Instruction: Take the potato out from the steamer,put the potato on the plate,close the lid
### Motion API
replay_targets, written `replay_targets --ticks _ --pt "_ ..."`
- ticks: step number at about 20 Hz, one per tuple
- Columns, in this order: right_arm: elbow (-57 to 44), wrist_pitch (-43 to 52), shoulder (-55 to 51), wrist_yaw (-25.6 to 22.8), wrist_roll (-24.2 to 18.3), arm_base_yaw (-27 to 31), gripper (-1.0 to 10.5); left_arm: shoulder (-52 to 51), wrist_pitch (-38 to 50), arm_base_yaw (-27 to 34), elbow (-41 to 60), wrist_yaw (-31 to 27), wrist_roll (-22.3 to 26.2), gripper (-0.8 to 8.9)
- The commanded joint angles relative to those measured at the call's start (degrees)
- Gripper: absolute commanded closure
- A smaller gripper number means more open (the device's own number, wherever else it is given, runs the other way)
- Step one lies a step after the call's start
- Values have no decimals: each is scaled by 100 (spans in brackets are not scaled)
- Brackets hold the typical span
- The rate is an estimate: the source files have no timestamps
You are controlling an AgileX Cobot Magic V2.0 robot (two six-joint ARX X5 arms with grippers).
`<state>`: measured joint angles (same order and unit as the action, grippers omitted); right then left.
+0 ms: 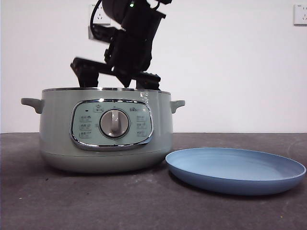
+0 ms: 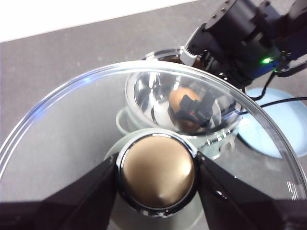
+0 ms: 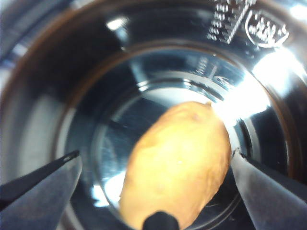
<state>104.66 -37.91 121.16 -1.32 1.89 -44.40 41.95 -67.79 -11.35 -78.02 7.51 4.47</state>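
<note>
Potato (image 3: 177, 163) lies in the open steamer (image 1: 57, 129), centre frame, between the right gripper's (image 3: 156, 167) spread fingers—poised to grasp. Left gripper (image 2: 157, 175) clamps the lid's (image 2: 72, 124) knob, holding it clear.

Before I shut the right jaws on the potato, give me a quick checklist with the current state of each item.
1. Lid off the steamer, held by the left gripper at its knob: ok.
2. Right gripper inside the pot, jaws open: ok.
3. Potato between the jaws: ok.
4. Jaws touching the potato: not yet, gaps on both sides.
5. Plate bare beside the steamer: ok.
6. Depth low enough for a firm grip: cannot tell.
</note>
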Motion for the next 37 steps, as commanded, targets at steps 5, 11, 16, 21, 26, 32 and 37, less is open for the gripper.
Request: replay_targets --ticks 5,11,16,21,26,32,37 --pt "17 0 249 -57 -26 0 419 -66 168 17 -101 81 -13 822" --pt "20 39 247 -20 -28 -4 957 -63 170 17 -101 188 7 822" --pt "31 24 -267 -50 -31 -4 958 -63 186 17 -101 188 24 822" --pt "31 -682 -1443 -63 -37 35 959 -52 299 17 -101 192 26 822" --pt "26 -1749 -2496 -63 -149 337 959 -52 313 17 -101 195 70 822" --pt "-1292 -1786 -3556 -55 -175 966 959 -52 323 17 -101 470 118 822" --pt "-3401 -743 -4535 -7 -20 1482 959 -48 343 17 -101 474 118 822"
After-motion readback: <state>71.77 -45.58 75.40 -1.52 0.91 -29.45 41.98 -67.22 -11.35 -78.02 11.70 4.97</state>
